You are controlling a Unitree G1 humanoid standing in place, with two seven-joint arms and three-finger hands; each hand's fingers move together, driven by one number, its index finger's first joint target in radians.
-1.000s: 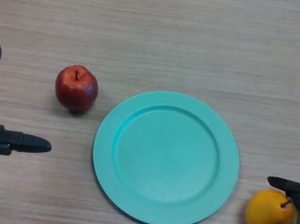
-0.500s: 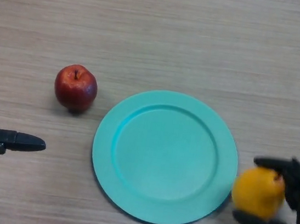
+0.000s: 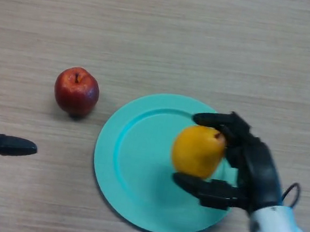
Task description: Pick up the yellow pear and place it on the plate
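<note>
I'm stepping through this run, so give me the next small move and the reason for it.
Probably lower the pear onto the plate and open the fingers: the right hand grips it over the plate's right half. The left hand is idle at left.

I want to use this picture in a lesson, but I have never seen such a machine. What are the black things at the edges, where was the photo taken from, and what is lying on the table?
The picture comes from a camera on a humanoid robot's head, looking down at a wooden table. The black shapes are its two hands. The right hand, coming in from the lower right, has its fingers and thumb curled round a yellow pear and holds it over a turquoise plate. The pear does not yet rest on the plate. The left hand shows at the left edge, fingers straight, holding nothing. A red apple sits on the table left of the plate, apart from it.
</note>
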